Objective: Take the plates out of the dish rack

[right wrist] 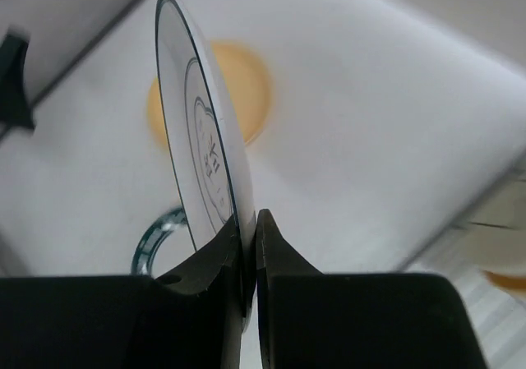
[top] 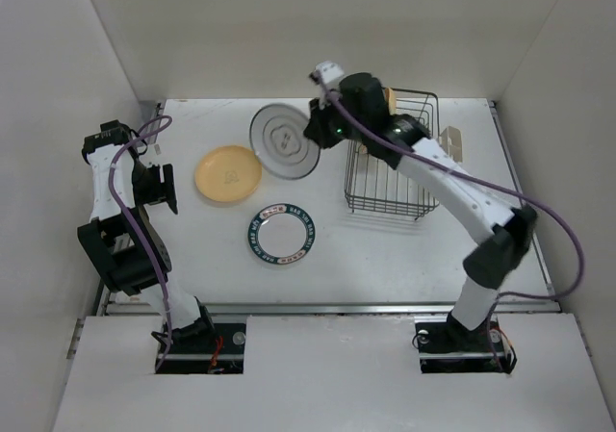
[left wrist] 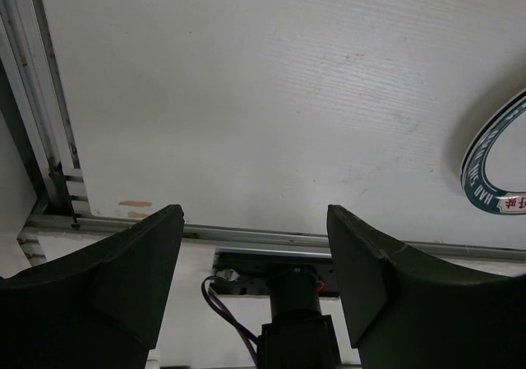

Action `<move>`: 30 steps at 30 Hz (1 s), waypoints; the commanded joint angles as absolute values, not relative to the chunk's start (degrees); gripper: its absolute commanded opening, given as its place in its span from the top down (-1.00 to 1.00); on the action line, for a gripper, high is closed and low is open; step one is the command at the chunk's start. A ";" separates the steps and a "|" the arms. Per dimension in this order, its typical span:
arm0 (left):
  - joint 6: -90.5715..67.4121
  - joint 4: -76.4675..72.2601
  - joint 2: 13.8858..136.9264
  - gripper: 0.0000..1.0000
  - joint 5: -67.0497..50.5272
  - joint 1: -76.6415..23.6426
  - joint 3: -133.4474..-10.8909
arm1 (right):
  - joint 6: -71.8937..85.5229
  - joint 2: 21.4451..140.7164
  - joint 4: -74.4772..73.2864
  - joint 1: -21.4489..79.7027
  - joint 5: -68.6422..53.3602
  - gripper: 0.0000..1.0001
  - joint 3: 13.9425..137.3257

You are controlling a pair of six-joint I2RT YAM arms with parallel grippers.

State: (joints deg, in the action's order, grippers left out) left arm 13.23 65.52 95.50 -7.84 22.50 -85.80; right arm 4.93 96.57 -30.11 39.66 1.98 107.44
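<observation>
Looking across the white table (top: 385,259), where is the dish rack (top: 390,177)?

Far right. The right arm crosses its far left corner and half hides a yellow-orange plate (top: 390,97) standing there.

What lies around it?

A white plate (top: 284,140) hangs tilted left of the rack, clamped by its rim in the right gripper (top: 316,129). A yellow plate (top: 228,174) lies flat beside it, and a dark-ringed plate (top: 280,234) lies nearer, apart from both.

What do the wrist views add?

The right one shows the rim pinched edge-on and the centre motif. The left one shows the left gripper (left wrist: 255,221), jaws apart and empty, over bare table.
</observation>
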 commanded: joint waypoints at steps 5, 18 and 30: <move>13.62 66.27 92.81 -0.35 -6.86 22.32 -85.87 | 1.41 116.34 -38.49 39.38 -39.10 0.97 107.66; 14.15 65.74 92.29 -0.35 -6.33 22.32 -84.81 | -0.79 123.05 -44.38 45.33 -11.22 -0.37 107.58; 14.15 65.74 92.90 -0.35 -6.33 22.32 -85.34 | -1.24 116.47 -41.93 50.90 12.02 -0.52 108.54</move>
